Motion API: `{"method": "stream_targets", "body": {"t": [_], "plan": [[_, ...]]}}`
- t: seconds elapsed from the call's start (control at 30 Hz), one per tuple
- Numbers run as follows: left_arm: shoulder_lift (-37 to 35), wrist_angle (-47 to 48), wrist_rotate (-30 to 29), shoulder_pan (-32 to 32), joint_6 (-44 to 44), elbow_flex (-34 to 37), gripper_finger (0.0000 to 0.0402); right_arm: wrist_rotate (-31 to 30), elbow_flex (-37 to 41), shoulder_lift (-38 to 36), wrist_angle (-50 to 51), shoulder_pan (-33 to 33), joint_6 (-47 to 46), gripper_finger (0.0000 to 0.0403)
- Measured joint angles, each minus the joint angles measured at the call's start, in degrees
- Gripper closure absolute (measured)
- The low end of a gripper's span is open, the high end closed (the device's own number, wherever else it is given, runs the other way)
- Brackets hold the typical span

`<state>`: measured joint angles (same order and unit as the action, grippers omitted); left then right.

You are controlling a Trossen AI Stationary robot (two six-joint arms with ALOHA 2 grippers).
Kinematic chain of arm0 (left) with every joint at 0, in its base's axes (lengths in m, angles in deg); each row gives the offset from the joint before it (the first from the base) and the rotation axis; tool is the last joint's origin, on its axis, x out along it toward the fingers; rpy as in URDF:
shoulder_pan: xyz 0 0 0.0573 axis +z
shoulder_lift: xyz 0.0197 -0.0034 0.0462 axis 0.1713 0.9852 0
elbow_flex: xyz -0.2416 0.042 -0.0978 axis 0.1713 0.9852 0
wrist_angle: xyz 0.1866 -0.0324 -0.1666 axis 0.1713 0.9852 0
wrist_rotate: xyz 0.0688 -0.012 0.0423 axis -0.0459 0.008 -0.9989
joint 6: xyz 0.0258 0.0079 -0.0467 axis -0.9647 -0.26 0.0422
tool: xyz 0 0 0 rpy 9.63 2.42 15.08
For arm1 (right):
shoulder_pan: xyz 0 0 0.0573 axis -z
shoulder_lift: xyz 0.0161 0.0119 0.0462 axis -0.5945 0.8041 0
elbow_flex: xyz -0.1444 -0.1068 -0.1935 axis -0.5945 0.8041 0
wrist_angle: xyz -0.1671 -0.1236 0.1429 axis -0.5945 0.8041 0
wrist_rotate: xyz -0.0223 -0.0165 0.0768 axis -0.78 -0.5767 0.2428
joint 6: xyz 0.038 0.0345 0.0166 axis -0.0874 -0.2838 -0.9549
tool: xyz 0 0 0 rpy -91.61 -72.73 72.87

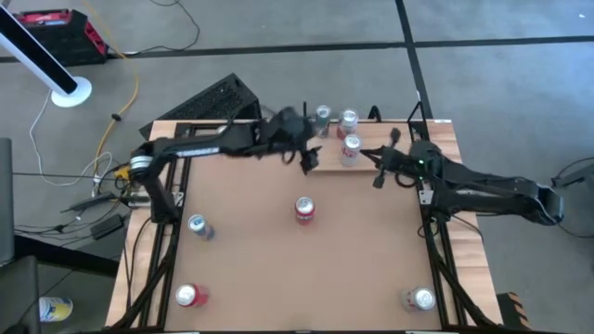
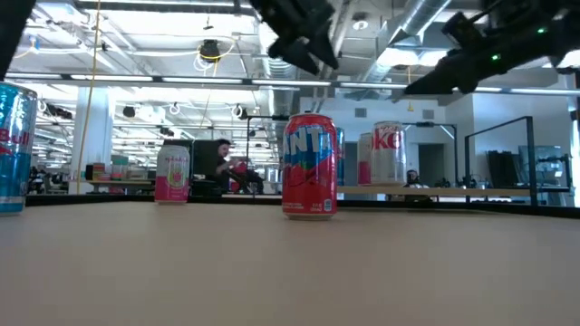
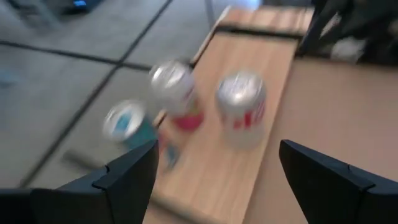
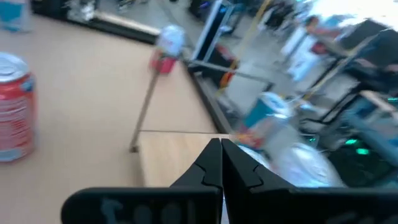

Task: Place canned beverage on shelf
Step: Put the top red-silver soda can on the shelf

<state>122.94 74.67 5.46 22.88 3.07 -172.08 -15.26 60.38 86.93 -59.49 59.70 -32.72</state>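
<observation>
The shelf (image 1: 336, 148) lies at the table's far edge, just ahead of and below my left pincer (image 3: 214, 171), carrying three upright cans: a white-and-red one (image 3: 241, 109) nearest my fingers (image 3: 134, 168), a pink-banded one (image 3: 176, 93) beyond it and a teal one (image 3: 124, 121) farthest out. My left pincer hangs above the shelf's near edge with its fingers spread wide and nothing between them. My right pincer (image 4: 221, 163) is pressed closed and empty over the shelf's right end, with a red Fanta can (image 1: 304, 211) standing mid-table in front of both.
</observation>
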Motion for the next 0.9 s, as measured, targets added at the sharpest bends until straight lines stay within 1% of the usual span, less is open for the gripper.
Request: {"method": "stream_targets", "body": {"t": [0.03, 0.1, 0.2, 0.33, 0.43, 0.5, 0.57, 0.63, 0.73, 0.9], "plan": [[-1.94, -1.06, -3.08, -1.20, -0.22, 3.02, 0.0090, 1.51, -0.75, 1.88, -0.10, 0.02, -0.19, 0.0382], [-6.18, -6.71, -7.74, -3.36, -0.74, 10.55, 0.0096, 3.71, -2.32, 5.53, -0.62, -0.17, -0.36, 0.0382], [-12.58, -19.94, -11.51, -5.72, -1.04, 24.46, 0.0106, 3.92, -3.87, 10.10, -2.01, -1.20, -0.37, 0.0382], [-19.15, -42.26, -11.88, -7.20, -1.85, 41.95, 0.0119, 3.92, -5.88, 14.48, -2.82, -3.12, -0.60, 0.0382], [-22.69, -56.25, -9.96, -7.35, -1.25, 50.48, 0.0125, 3.22, -7.86, 17.86, -2.98, -4.15, -2.81, 0.0382], [-24.37, -61.87, -8.82, -7.35, -0.20, 53.89, 0.0128, 0.25, -8.87, 20.51, -4.63, -4.38, -4.23, 0.0382], [-25.88, -64.52, -8.14, -7.35, 0.52, 55.97, 0.0129, -3.70, -9.28, 23.20, -6.04, -4.34, -4.70, 0.0382], [-27.05, -65.68, -7.36, -7.35, 0.82, 56.61, 0.0129, -6.54, -10.02, 25.52, -6.16, -4.22, -4.72, 0.0382], [-27.63, -65.67, -6.80, -7.35, 0.97, 56.71, 0.0129, -7.53, -11.04, 27.28, -5.83, -3.49, -4.94, 0.0382], [-27.58, -65.58, -5.84, -7.33, 1.17, 56.73, 0.0129, -8.26, -11.30, 28.02, -4.57, -1.72, -6.63, 0.0382]]}}
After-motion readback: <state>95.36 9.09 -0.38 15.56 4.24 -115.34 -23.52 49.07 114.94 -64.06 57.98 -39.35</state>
